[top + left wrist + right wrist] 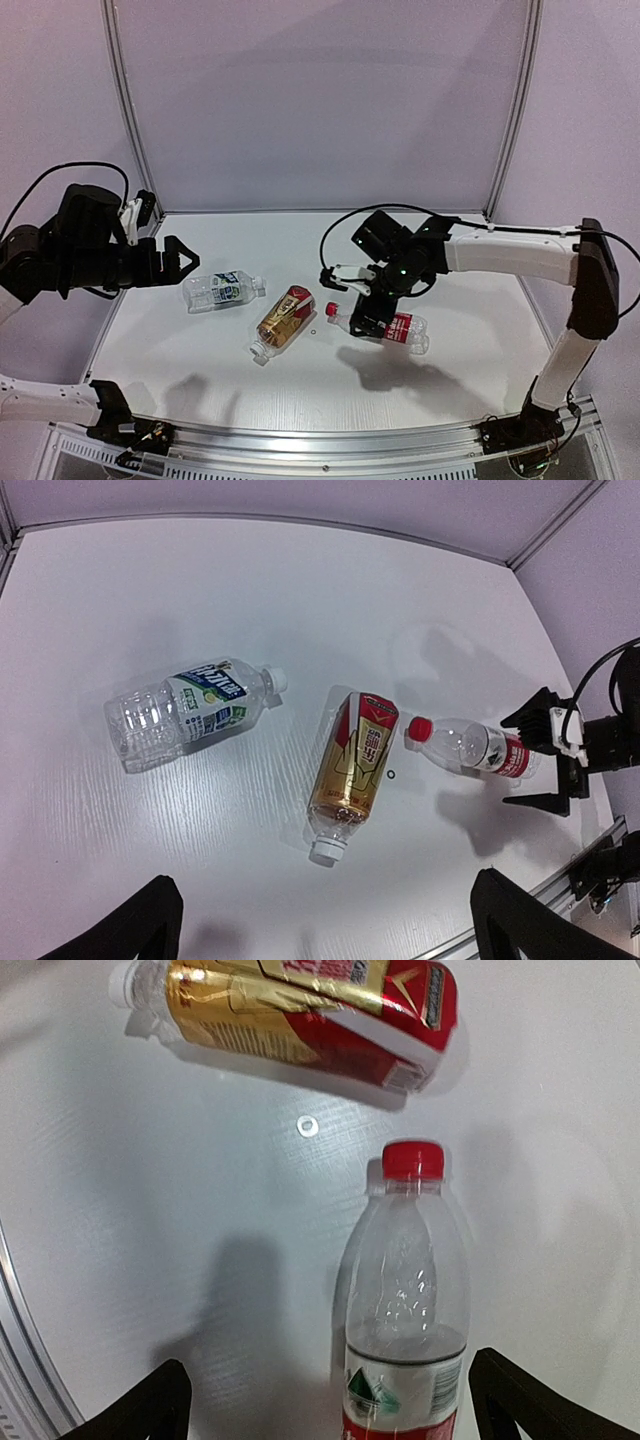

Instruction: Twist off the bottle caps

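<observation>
Three bottles lie on their sides on the white table. A clear bottle with a green-blue label (222,290) has a whitish cap (277,679). An amber bottle with a red-gold label (285,318) has a whitish cap (328,850). A clear bottle with a red-and-white label (405,1300) has a red cap (413,1160). All caps are on. My right gripper (360,300) is open and hovers above the red-capped bottle (390,327), its jaws standing either side of the body. My left gripper (180,258) is open, empty and raised at the left.
A small metal ring (308,1126) lies on the table between the amber bottle (310,1010) and the red cap. The table has a raised rail along its near edge (330,435) and walls with corner posts behind.
</observation>
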You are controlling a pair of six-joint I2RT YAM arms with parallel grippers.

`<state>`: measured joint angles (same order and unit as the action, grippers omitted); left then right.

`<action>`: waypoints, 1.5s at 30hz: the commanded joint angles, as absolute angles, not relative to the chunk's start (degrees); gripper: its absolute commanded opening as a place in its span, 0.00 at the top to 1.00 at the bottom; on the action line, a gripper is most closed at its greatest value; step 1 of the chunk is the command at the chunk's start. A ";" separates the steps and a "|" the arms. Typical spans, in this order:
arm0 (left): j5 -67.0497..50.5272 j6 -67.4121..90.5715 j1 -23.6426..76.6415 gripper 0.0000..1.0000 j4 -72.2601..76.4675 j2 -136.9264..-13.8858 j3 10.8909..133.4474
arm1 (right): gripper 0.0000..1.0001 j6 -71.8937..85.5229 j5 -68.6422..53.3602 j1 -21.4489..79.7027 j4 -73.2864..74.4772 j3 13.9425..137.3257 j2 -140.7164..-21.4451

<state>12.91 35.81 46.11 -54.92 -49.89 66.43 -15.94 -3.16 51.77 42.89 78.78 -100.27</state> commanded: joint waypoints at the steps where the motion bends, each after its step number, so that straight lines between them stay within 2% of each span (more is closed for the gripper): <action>1: 12.68 34.17 46.14 0.01 -55.35 -51.13 66.50 | 0.01 -17.69 -2.96 46.76 43.84 72.94 -96.82; 8: 11.51 33.68 46.05 0.01 -54.50 -52.62 67.05 | 0.01 -21.04 -2.08 39.79 37.67 69.60 -99.59; 12: 11.55 33.65 46.13 0.01 -56.27 -52.58 68.10 | 0.01 -20.52 -1.96 35.45 39.06 73.53 -103.94; 16: 12.75 34.54 46.14 0.01 -57.90 -50.64 67.53 | 0.04 -19.90 -5.99 35.27 41.93 74.66 -106.44; 22: 13.60 35.77 46.14 0.01 -59.54 -47.44 66.58 | 0.08 -19.60 -6.58 34.88 38.22 70.82 -106.22; 31: 13.63 35.06 46.05 0.02 -59.57 -49.03 68.19 | 0.15 -16.34 -9.57 32.81 19.57 57.48 -99.59; 39: 12.34 33.20 45.84 0.02 -57.71 -52.63 70.22 | 0.17 -14.14 -8.70 32.89 15.46 55.10 -95.96; 45: 10.26 31.89 45.44 0.02 -55.68 -55.97 71.78 | 0.21 -13.78 -9.99 32.87 16.93 57.35 -98.50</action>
<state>11.92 33.71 45.78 -57.69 -54.13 69.63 -14.68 -8.91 33.19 16.86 55.72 -97.43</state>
